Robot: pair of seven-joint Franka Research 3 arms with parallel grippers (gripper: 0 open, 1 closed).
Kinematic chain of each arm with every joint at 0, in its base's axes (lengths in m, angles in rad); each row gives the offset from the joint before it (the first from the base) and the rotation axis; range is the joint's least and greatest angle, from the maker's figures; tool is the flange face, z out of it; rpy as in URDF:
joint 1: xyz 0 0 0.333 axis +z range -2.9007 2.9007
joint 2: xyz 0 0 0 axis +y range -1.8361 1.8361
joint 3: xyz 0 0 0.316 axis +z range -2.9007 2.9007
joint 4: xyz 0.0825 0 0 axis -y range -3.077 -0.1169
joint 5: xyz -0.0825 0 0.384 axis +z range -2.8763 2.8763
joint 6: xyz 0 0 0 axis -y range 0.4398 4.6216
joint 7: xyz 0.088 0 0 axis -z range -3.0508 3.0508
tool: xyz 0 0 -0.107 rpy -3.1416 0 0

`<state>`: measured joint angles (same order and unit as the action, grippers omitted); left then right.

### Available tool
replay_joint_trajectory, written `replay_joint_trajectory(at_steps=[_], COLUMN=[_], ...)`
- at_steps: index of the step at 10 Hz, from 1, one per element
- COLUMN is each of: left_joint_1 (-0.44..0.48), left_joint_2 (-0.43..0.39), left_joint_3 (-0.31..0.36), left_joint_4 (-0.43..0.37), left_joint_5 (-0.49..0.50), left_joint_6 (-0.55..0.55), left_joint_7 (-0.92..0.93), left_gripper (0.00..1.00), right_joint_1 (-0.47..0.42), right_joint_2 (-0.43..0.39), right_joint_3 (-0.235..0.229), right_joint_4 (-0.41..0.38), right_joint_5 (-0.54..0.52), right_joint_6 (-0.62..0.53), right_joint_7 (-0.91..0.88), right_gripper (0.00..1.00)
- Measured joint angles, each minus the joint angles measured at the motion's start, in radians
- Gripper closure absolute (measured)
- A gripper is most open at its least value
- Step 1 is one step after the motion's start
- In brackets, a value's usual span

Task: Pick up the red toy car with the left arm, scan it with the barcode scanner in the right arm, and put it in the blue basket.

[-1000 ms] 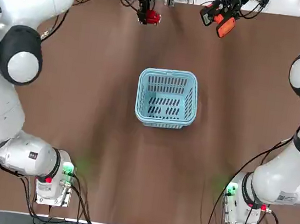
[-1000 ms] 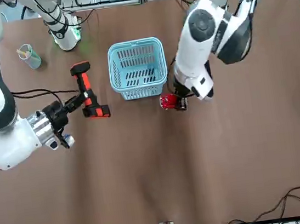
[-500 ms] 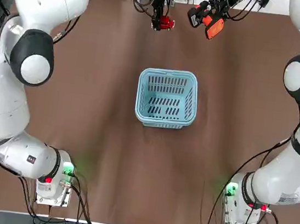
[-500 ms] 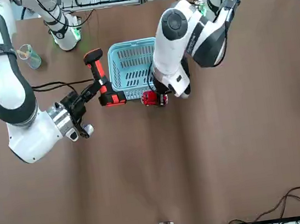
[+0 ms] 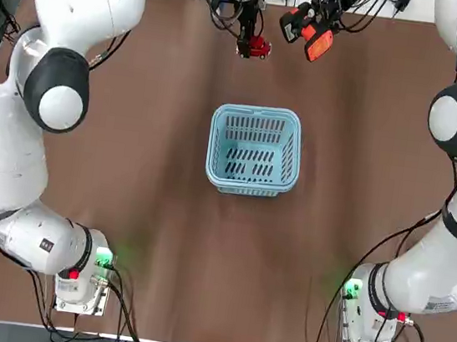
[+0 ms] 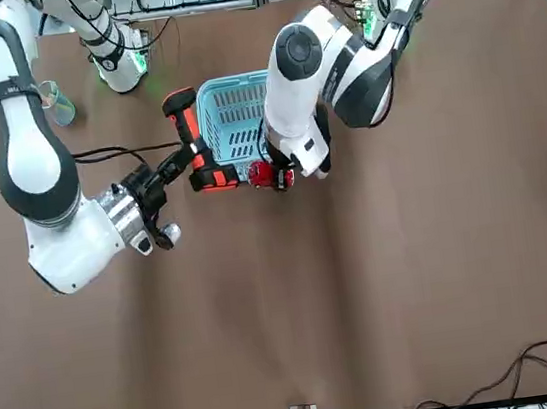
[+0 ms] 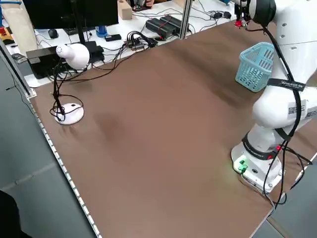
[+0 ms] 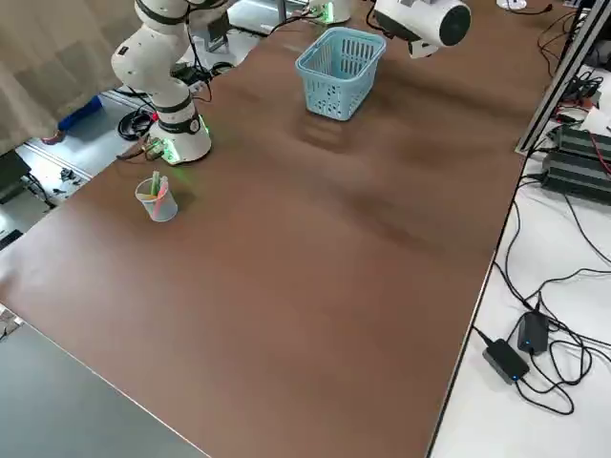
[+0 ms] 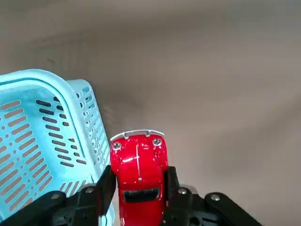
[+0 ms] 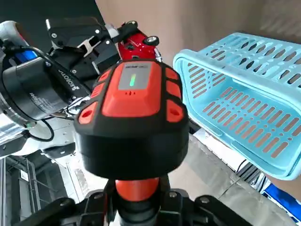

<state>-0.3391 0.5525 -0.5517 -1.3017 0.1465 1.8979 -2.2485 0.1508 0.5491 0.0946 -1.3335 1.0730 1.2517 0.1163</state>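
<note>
The left tool (image 9: 141,193) pinches the shiny red car (image 9: 140,172) by its sides, up near the scanner (image 10: 134,108) the right tool (image 10: 141,200) squeezes; it looks light, hard and slippery, so hold its middle.

My left fingers (image 9: 174,193) hide the flanks of the red toy car (image 9: 141,183); the left wrist view's bottom edge crops its rear.

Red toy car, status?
Left jaws shut on red toy car; right jaws shut on barcode scanner. Both raised beyond blue basket; nothing visibly between car and scanner.
</note>
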Motion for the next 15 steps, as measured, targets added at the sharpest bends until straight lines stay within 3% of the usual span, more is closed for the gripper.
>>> replay_joint_trajectory(at_steps=[6, 12, 15], left_joint_1=[0.000, -0.005, -0.007], left_joint_2=[0.000, 0.000, -0.013], left_joint_3=[0.000, -0.019, -0.089], left_joint_4=[0.008, 0.009, -0.017], left_joint_5=[0.000, 0.029, 0.032], left_joint_6=[0.000, -0.009, -0.078], left_joint_7=[0.000, -0.019, -0.069], left_gripper=[0.52, 0.52, 0.52], right_joint_1=[-0.001, -0.035, -0.117], right_joint_2=[0.001, -0.002, -0.009], right_joint_3=[-0.006, -0.017, -0.021], right_joint_4=[-0.001, 0.041, 0.109], right_joint_5=[-0.024, -0.392, -0.573], right_joint_6=[0.001, 0.001, 0.001], right_joint_7=[0.011, 0.010, 0.010], right_gripper=[0.63, 0.63, 0.63])
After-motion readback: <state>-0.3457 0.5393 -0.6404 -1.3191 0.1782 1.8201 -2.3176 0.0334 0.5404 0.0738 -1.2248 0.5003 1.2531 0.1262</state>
